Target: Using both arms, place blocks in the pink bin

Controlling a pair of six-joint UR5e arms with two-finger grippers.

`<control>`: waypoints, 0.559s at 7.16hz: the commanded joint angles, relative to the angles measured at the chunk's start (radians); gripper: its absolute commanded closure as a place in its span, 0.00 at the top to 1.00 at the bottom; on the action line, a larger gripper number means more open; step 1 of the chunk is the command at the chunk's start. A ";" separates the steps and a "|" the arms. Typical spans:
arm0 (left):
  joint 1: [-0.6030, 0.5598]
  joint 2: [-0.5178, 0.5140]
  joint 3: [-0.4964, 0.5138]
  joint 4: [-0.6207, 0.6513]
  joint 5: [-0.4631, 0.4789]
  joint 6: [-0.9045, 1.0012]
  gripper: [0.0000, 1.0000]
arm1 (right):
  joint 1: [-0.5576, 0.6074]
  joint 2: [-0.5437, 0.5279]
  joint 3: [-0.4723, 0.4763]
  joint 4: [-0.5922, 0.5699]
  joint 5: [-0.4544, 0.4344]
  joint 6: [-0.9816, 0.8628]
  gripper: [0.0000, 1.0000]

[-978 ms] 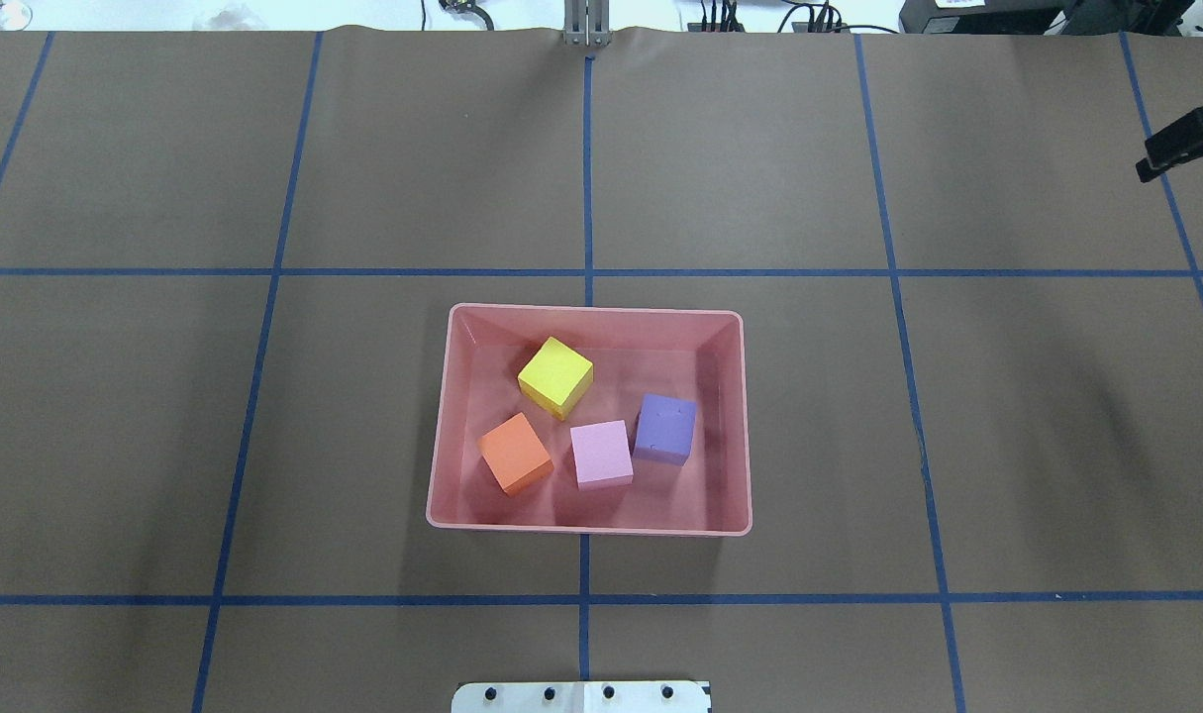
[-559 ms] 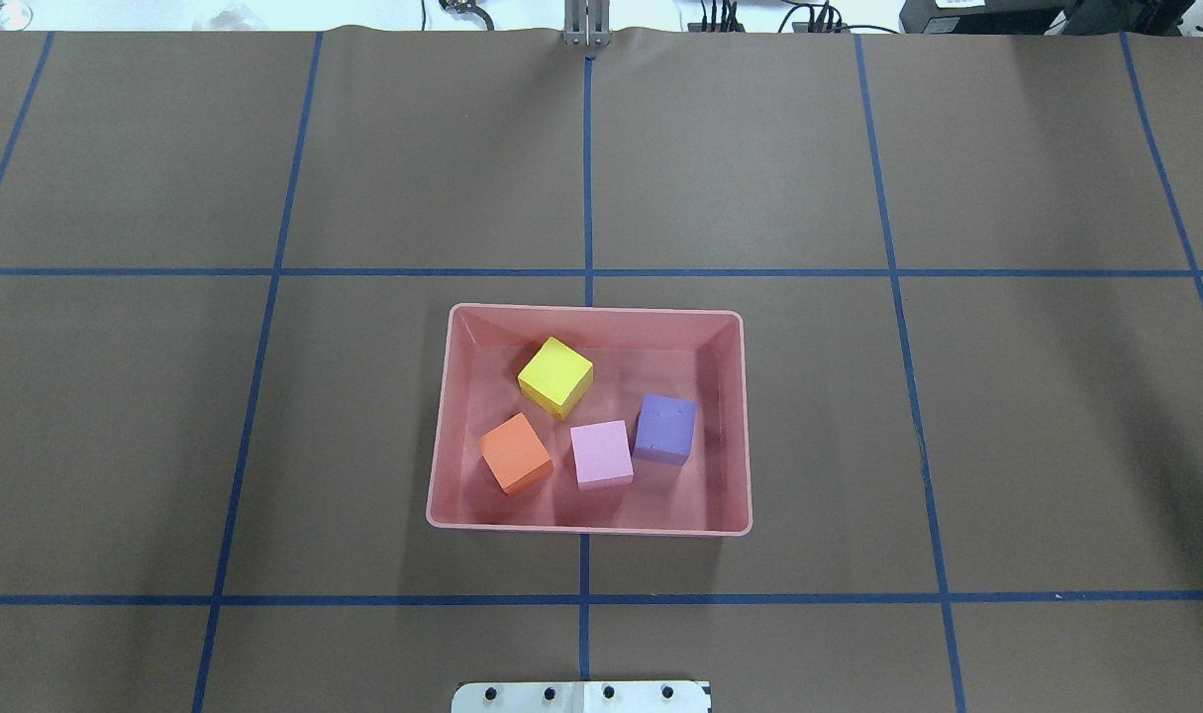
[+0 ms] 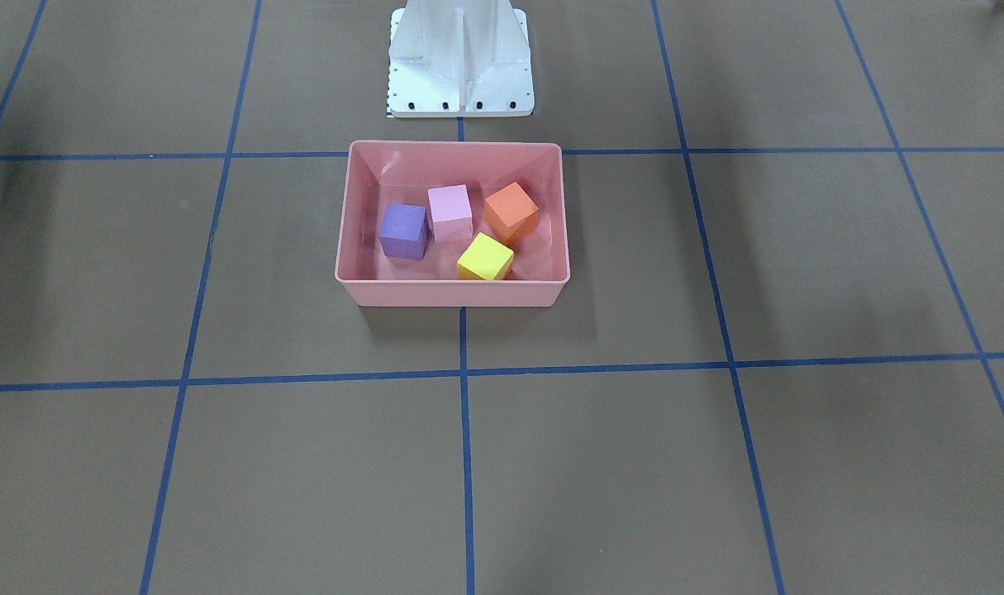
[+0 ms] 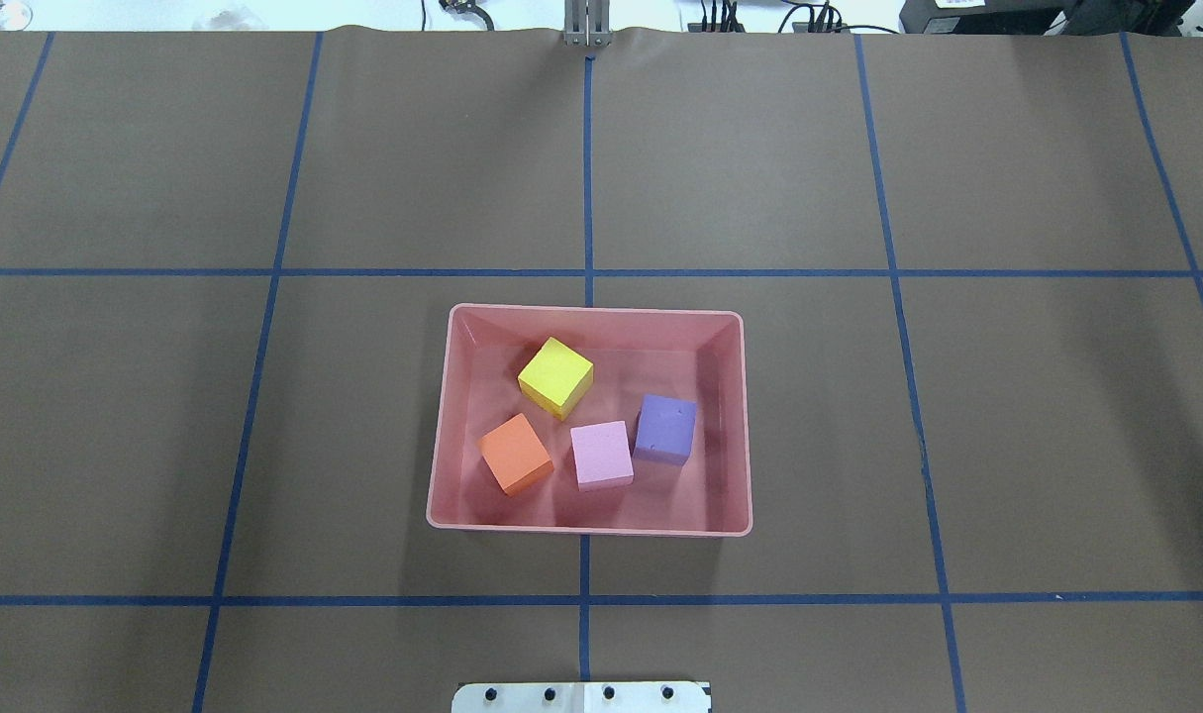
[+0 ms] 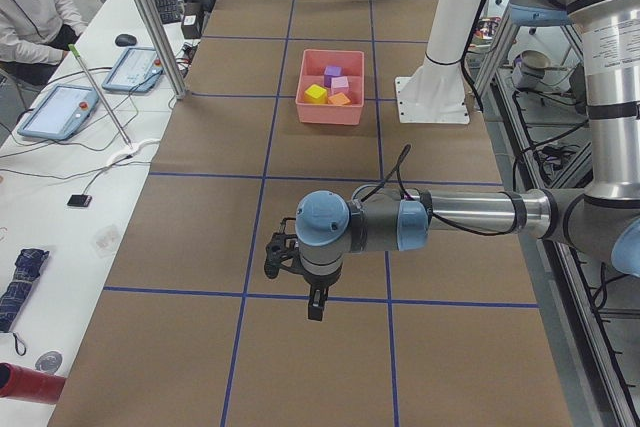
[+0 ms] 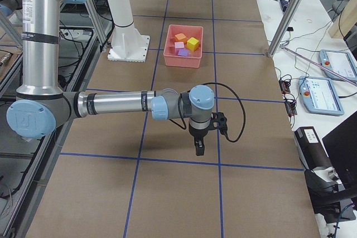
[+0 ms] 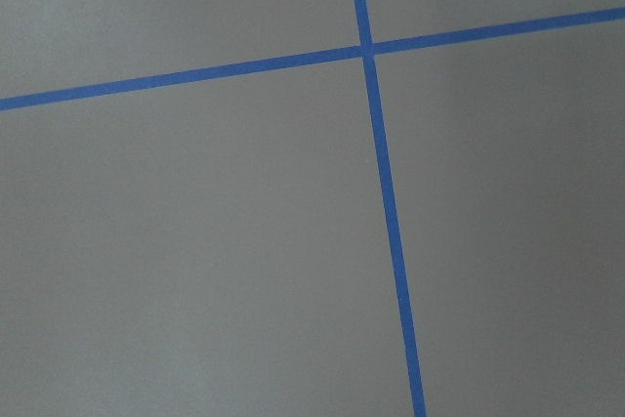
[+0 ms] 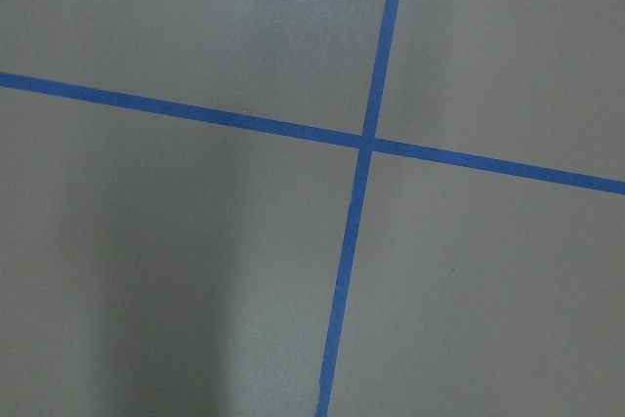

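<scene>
The pink bin [image 4: 442, 446] stands at the table's middle and holds all the blocks: yellow [image 4: 555, 376], orange [image 4: 515, 453], light pink [image 4: 601, 455] and purple [image 4: 665, 429]. They also show in the front-facing view, inside the bin [image 3: 452, 293]. Both arms are far from the bin, out at the table's ends. My left gripper [image 5: 314, 302] hangs over the brown table in the exterior left view. My right gripper [image 6: 199, 147] hangs likewise in the exterior right view. I cannot tell whether either is open or shut. Both wrist views show only table and blue tape.
The brown table is marked with a grid of blue tape lines [image 4: 587, 178]. The white robot base [image 3: 460, 62] stands just behind the bin. Operator desks with tablets [image 5: 60, 112] and aluminium posts [image 6: 290, 15] line the table's far side.
The right gripper, seen one second ago at the overhead view's right edge, has moved out of that view. The bin and blocks have not moved.
</scene>
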 commanded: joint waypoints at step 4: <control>0.001 0.001 -0.001 0.000 0.000 0.001 1.00 | 0.000 -0.018 -0.003 -0.001 0.003 0.009 1.00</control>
